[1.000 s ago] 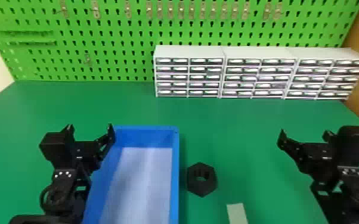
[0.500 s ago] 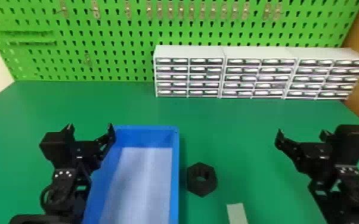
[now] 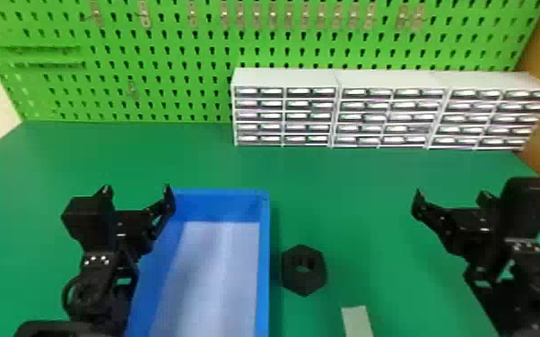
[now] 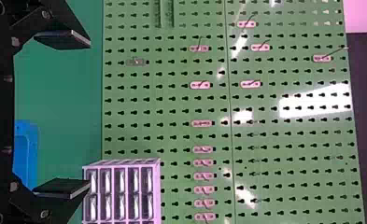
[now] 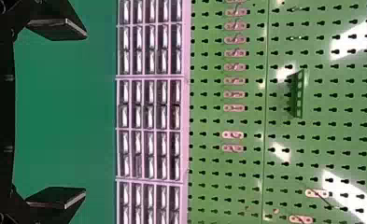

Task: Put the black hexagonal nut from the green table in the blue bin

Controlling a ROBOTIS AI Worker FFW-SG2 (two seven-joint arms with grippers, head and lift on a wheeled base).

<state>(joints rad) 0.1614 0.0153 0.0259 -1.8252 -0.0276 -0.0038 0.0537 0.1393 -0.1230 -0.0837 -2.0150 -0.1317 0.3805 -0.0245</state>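
Head view: right gripper (image 3: 451, 195), fingers open, edged left, likely starting toward black hexagonal nut (image 3: 288, 270) right of blue bin (image 3: 263, 269); left gripper (image 3: 137, 188) parked, also open.

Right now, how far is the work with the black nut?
Nothing looks done: the nut lies on the green table, beside the blue bin. The left hand and right hand are open and empty. To do: grasp the nut, place it inside.
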